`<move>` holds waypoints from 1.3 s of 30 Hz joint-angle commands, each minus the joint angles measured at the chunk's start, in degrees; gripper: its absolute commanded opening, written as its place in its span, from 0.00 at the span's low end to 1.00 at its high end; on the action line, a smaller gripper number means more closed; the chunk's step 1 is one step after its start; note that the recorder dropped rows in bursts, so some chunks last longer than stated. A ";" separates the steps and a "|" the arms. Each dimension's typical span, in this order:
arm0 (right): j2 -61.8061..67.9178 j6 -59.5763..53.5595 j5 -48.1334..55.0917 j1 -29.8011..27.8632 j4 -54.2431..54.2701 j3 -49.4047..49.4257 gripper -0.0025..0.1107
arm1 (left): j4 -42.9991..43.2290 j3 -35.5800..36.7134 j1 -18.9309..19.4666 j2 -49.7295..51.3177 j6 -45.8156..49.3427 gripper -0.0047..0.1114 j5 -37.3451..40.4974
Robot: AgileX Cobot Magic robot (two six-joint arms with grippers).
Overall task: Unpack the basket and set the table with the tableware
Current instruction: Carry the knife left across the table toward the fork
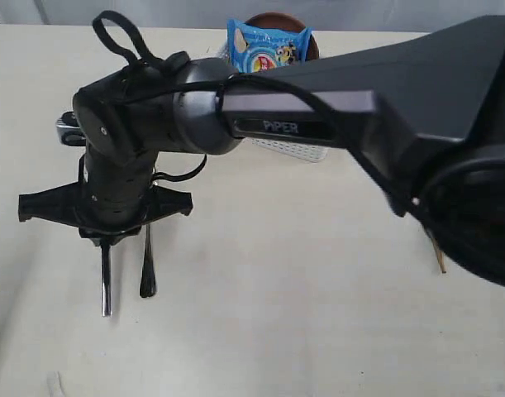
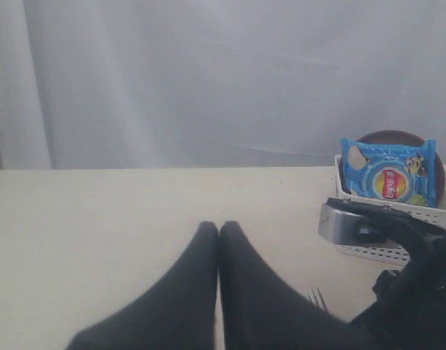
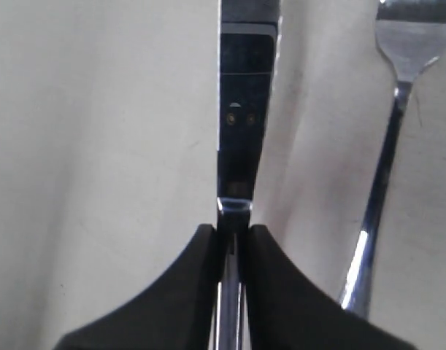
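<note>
My right gripper [image 3: 232, 230] is shut on a steel knife [image 3: 244, 109], which runs straight out from between its fingers over the table [image 3: 98, 146]. A steel fork [image 3: 387, 168] lies beside the knife, parallel to it. In the exterior view the right arm reaches across to the left, and the knife [image 1: 106, 285] and fork [image 1: 147, 273] stick out below the right gripper [image 1: 110, 240]. The white basket [image 1: 293, 149] is at the back, mostly behind the arm. My left gripper [image 2: 219, 226] is shut and empty above bare table. It is out of the exterior view.
A blue crisp packet [image 1: 267, 45] stands in the basket in front of a brown round plate [image 1: 277, 18]. A wooden chopstick [image 1: 436, 252] shows at the right, under the arm. The right arm's link [image 1: 335, 107] crosses the middle of the table [image 1: 277, 314].
</note>
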 commanded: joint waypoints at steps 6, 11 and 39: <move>3.36 17.47 0.19 0.01 -9.09 -3.22 0.02 | -0.02 0.17 -0.09 -0.21 0.06 0.04 -0.47; 3.36 18.43 0.69 0.01 -10.01 -3.22 0.02 | -0.02 0.17 -0.09 -0.21 0.06 0.04 -0.47; -0.60 11.35 3.56 -0.11 -13.25 -3.37 0.37 | -0.02 0.17 -0.09 -0.21 0.06 0.04 -0.47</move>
